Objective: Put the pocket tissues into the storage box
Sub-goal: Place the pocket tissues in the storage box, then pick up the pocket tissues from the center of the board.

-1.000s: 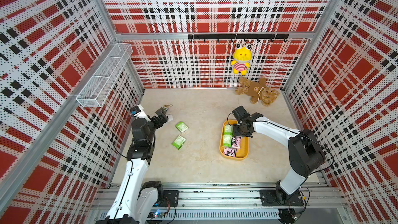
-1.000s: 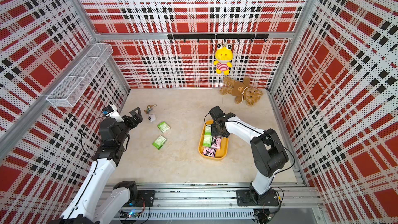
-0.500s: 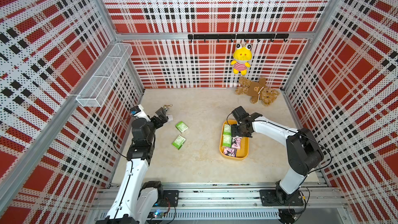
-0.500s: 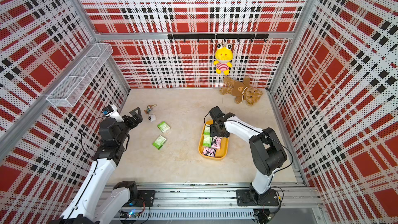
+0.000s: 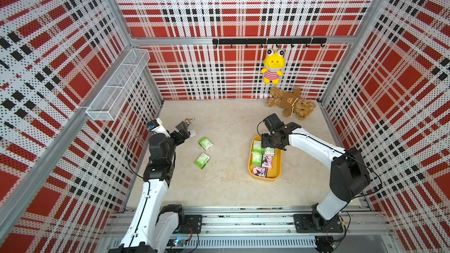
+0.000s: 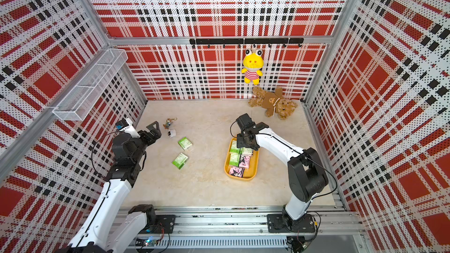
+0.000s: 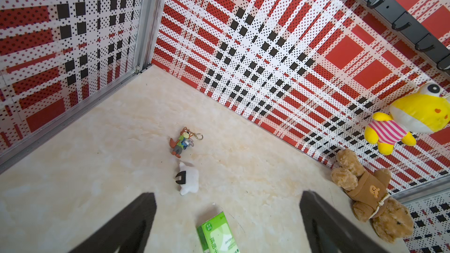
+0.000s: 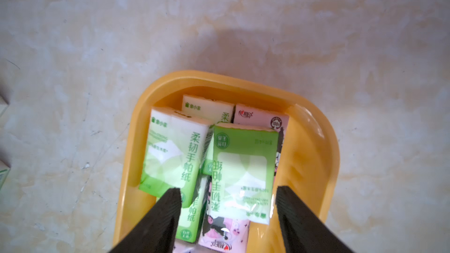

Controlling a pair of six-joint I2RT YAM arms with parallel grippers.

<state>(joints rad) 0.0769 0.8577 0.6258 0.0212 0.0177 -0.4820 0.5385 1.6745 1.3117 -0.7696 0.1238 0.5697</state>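
— Right pincer (image 8: 229, 191) is spread wide over the storage box (image 8: 219, 76) and pinches nothing. A top green packet (image 8: 243, 166) lies loose between its fingers, askew on the pile.

— Why askew?

— The box is filling up, I'd guess, so packets land overlapped rather than flat. Several pocket tissues are in there, both green and pink.

— Can you read any of them?

— The neighbouring green packet (image 8: 170, 152) says 柔韧手帕纸 down its face, but I can't make out its small corner logo for sure. The pink packet (image 8: 258, 115) carries 心相印 and a round 100% badge. Another pink one, closer to the pincer, shows a black cartoon figure.

— So everything is in?

— No. One loose packet (image 5: 205, 143) and a second loose packet (image 5: 202, 160), both green, lie flat on the counter (image 5: 231, 191). They're well apart from the box, on its left-arm side.

— And the other arm?

— Its left pincer (image 7: 227, 195) hovers farther still from the box, beyond those two. It is spread and empty, and held nearly level above the counter, with the end of one green packet showing between its fingers. I'd judge it's waiting out of the way, since the right arm is busy at the box.
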